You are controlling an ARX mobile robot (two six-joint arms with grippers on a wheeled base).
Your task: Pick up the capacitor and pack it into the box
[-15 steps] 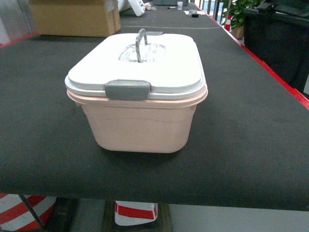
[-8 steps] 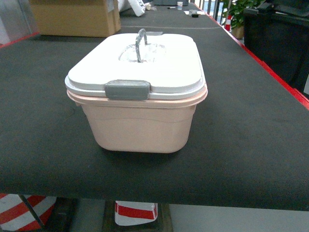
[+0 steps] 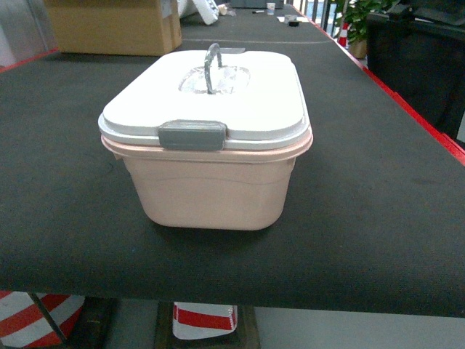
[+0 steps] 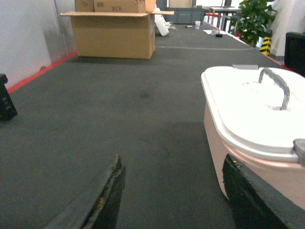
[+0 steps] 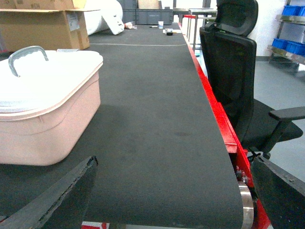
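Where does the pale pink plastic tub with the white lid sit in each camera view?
Head: pale pink plastic tub at centre.
Left wrist: at the right edge.
Right wrist: at the left edge.
Shared landmark: grey arched handle on the lid.

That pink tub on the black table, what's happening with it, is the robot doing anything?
Nothing is being handled right now. The box sits shut on the black table, white lid latched, handle upright. The left gripper is closing and the right gripper hangs open, both empty, one on each side of it. No capacitor shows in any view.
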